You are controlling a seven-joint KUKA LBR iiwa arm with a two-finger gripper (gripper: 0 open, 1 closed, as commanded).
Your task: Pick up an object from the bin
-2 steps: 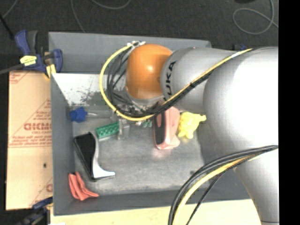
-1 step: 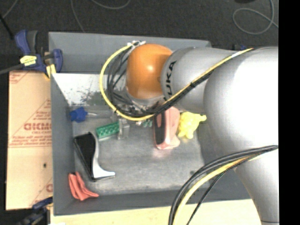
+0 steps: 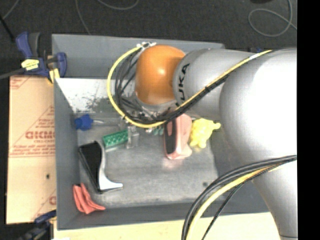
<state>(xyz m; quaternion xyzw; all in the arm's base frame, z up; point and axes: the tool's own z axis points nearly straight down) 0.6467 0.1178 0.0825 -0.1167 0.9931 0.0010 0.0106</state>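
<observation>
Over the middle of the grey bin (image 3: 65, 134) the silver arm (image 3: 240, 99) comes in from the right and bends down. Its orange wrist cover (image 3: 157, 74), with black and yellow cables looped around it, hides most of the gripper (image 3: 132, 134). The gripper shows just under this cover, low over the bin floor, and I cannot tell if the jaws are apart or together. A green ribbed piece (image 3: 115, 140) lies directly at the left side of the gripper, its right end touching or nearly touching the metal. I count six things, one of each kind. Besides the green piece there are a small blue thing (image 3: 83, 122) near the left wall, a black and white thing (image 3: 97, 168) below it, a salmon-red soft thing (image 3: 86, 199) in the front left corner, a pink and black thing (image 3: 176, 136) right of the gripper, and a yellow toy (image 3: 202, 132) just beside that one.
</observation>
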